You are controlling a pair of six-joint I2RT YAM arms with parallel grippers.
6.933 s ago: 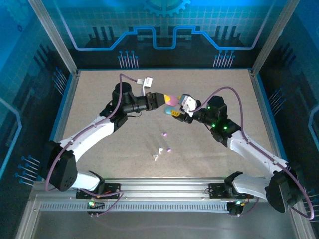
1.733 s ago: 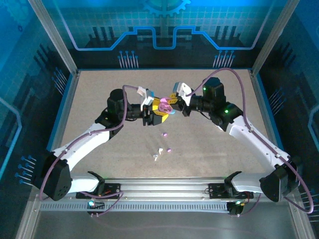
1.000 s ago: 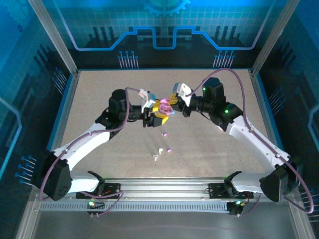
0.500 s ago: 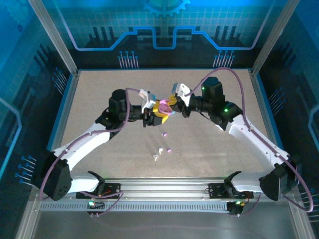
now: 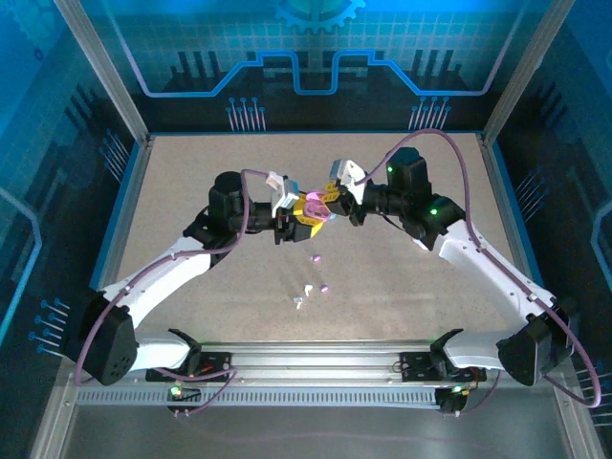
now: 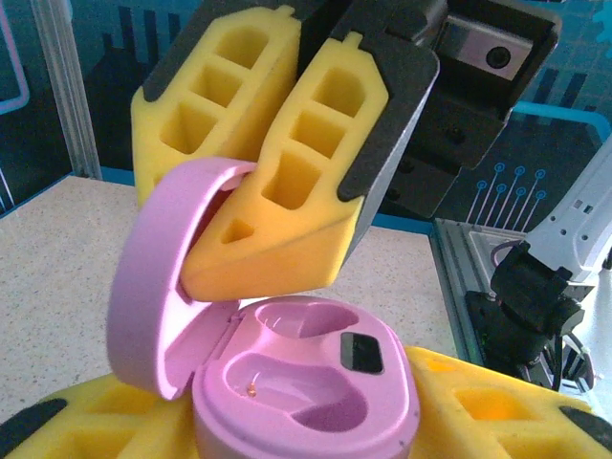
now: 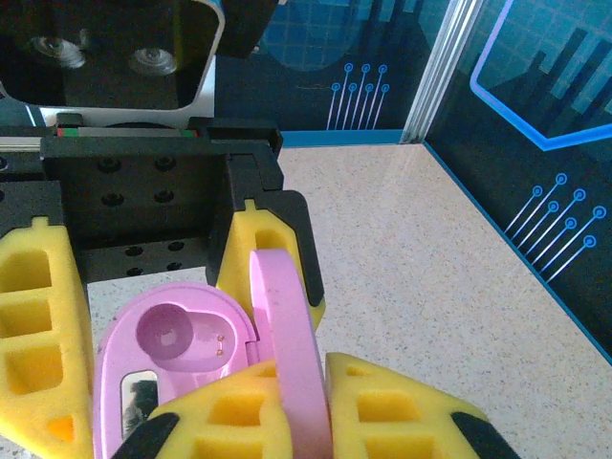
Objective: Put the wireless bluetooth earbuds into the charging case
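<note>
**Open pink case held up between two arms**

Grips the bottom half of the pink charging case (image 6: 306, 392) with the left end effector (image 5: 300, 220). Presses a soft yellow pad (image 6: 497, 411) on each side of it, jaws part way closed around it.

Pinches the lid (image 6: 153, 287) with the right end effector (image 5: 330, 197). Squeezes the jaws tight on it, with one yellow pad inside the lid and the other behind it. From the right wrist, shows the thin pink edge of the lid standing up between the two yellow pads.

Holds the case up in the air over the middle of the table (image 5: 172, 172), a bit nearer the far edge. Shows it open, with the lid tipped up and back. Shows two hollow cups facing up and a small dark window (image 6: 361, 352) beside them.

Leaves the wireless bluetooth earbuds (image 5: 309, 288) lying on the table, four of them, between the two arms and closer to the near edge than the case. Puts one pink-purple bud (image 5: 316, 257) closest to the case. Puts a second pink-purple bud (image 5: 324, 287) further toward the near edge, with a white bud just beside it. Puts another white bud (image 5: 298, 302) nearest the near edge. Stays well apart from all four buds with both end effectors.
</note>
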